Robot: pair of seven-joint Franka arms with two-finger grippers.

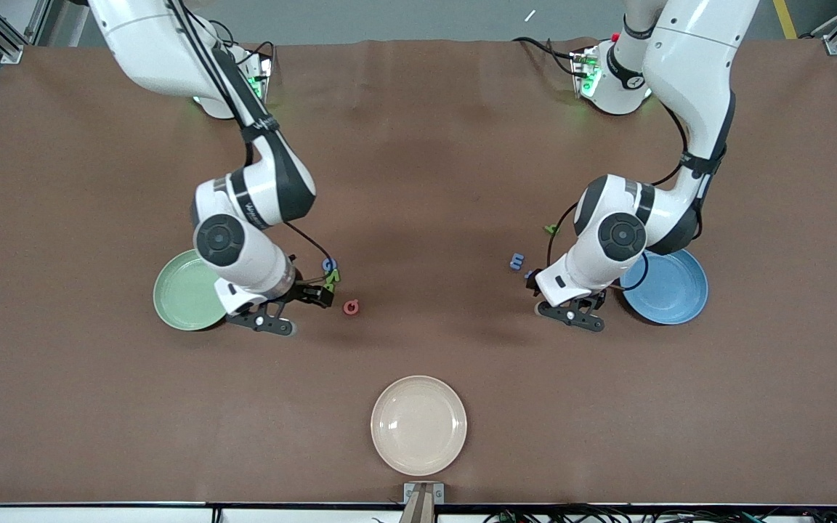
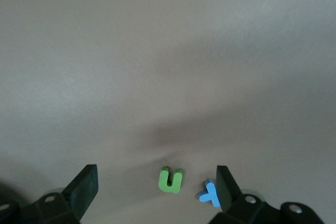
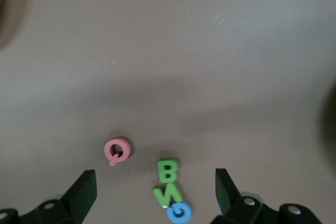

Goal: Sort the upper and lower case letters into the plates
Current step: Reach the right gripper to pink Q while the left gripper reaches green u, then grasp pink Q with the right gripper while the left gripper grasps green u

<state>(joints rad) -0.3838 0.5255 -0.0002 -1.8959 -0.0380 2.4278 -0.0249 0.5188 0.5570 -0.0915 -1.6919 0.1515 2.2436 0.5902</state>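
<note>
Three round, shallow, glossy plates lie on the matte brown table cover (image 1: 418, 181) and we see nothing in any of them: the pale mint green plate (image 1: 180, 296) toward the right arm's end, the mid blue plate (image 1: 673, 290) toward the left arm's end, and a cream-white plate (image 1: 418, 425) nearest the front camera. We find the right gripper (image 3: 155, 195) well above a cluster of small flat letters, its fingers spread around a green B (image 3: 167, 170), a green N (image 3: 168, 195) and a blue G (image 3: 179, 212), with a pink Q (image 3: 116, 150) just beside. The left gripper (image 2: 157, 192) hangs beside the blue plate, its fingers spread wide, with a green u (image 2: 170, 180) between them and a blue letter (image 2: 209, 193) against one finger.
</note>
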